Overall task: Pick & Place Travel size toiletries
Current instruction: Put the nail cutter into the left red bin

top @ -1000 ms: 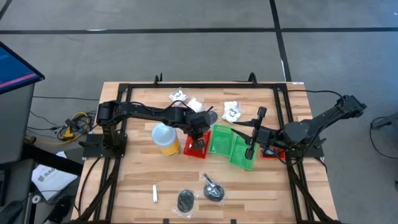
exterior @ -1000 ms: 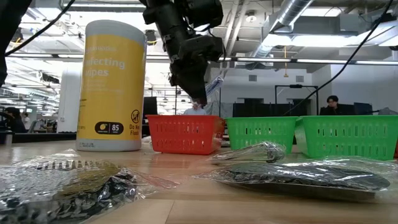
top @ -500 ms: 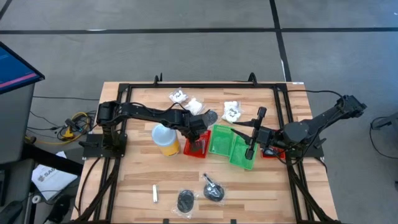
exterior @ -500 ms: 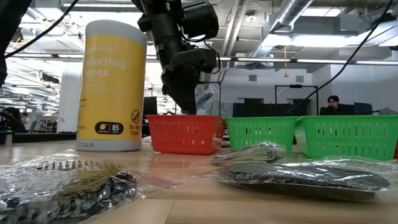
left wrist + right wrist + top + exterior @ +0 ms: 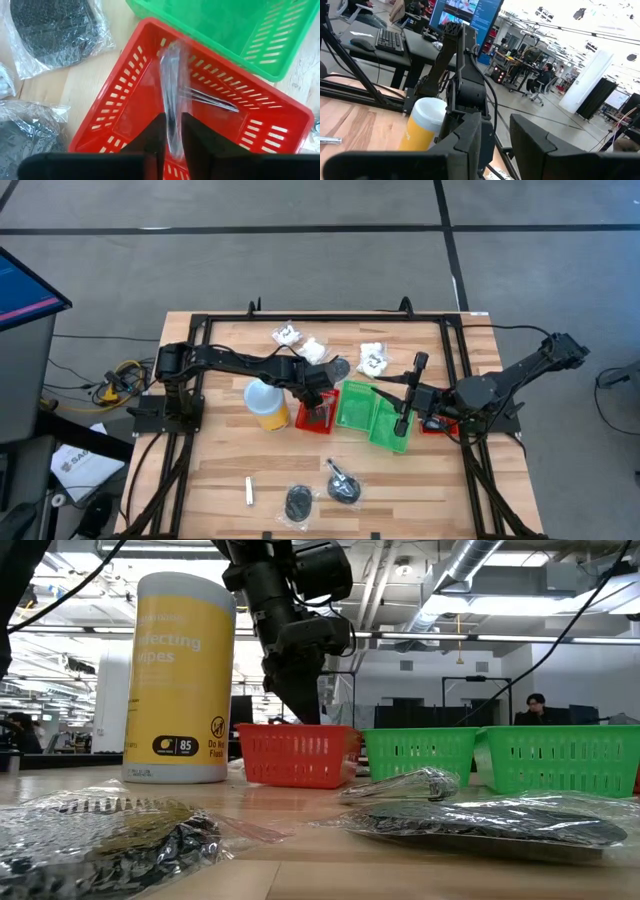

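My left gripper [image 5: 315,393] reaches down into the small red bin [image 5: 322,420], opening to let go of a narrow clear-wrapped packet [image 5: 172,75]. In the low view the bin's rim hides the fingertips [image 5: 305,712]. Other toiletries lie on the table: white lumpy packets [image 5: 287,333] [image 5: 373,359] at the far side, a dark disc [image 5: 339,367] behind the bin, two dark discs [image 5: 298,502] [image 5: 343,486] and a short silvery tube [image 5: 248,490] at the near side. My right gripper [image 5: 404,395] hangs open above the green bins [image 5: 372,415], touching nothing. My left gripper is letting go of the clear packet's upper part [image 5: 173,112] between its two fingers, which come from above and point down. The packet is below the fingers inside the red bin [image 5: 125,95]. I cannot tell whether its lower end touches the bin's floor.
A tall yellow wipes canister with a white lid [image 5: 265,402] stands just left of the red bin. Two green bins sit to the bin's right, and another red bin [image 5: 434,424] lies under the right arm. Bare wood shows in the table's near middle.
My left gripper has gone down into the red bin, shifting slightly toward the table's left and near edges, and has begun to open. The clear packet has gone down with it and now sits below the bin's rim in the low view.
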Motion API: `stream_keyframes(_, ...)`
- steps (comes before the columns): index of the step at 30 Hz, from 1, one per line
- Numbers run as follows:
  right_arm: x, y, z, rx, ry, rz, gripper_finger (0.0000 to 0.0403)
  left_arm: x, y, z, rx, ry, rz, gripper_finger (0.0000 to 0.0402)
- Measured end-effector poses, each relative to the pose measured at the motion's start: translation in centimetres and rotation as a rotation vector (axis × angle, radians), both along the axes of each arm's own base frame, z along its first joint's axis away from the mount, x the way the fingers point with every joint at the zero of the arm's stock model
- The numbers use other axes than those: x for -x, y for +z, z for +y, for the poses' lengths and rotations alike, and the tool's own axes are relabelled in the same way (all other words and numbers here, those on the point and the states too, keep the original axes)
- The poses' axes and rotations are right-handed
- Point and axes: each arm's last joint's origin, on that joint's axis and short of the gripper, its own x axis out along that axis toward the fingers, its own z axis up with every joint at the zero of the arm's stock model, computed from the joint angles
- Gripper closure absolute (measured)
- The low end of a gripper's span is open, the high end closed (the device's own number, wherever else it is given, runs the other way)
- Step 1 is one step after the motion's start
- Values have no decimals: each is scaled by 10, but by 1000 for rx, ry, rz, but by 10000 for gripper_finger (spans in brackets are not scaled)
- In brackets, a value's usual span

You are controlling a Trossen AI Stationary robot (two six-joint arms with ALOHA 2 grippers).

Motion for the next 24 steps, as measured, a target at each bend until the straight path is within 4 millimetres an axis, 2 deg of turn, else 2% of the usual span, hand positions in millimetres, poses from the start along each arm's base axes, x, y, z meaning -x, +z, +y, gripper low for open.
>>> stream_keyframes(10,0,-4,0,-30,3,21,309,-1,0,0,-1,0,-11,349)
stream_keyframes(18,4,-21,6,-118,28,138,309,-5,2,0,-4,0,-55,352)
stream_keyframes(24,4,-37,20,-228,156,252,309,-6,3,0,-5,-1,-70,349)
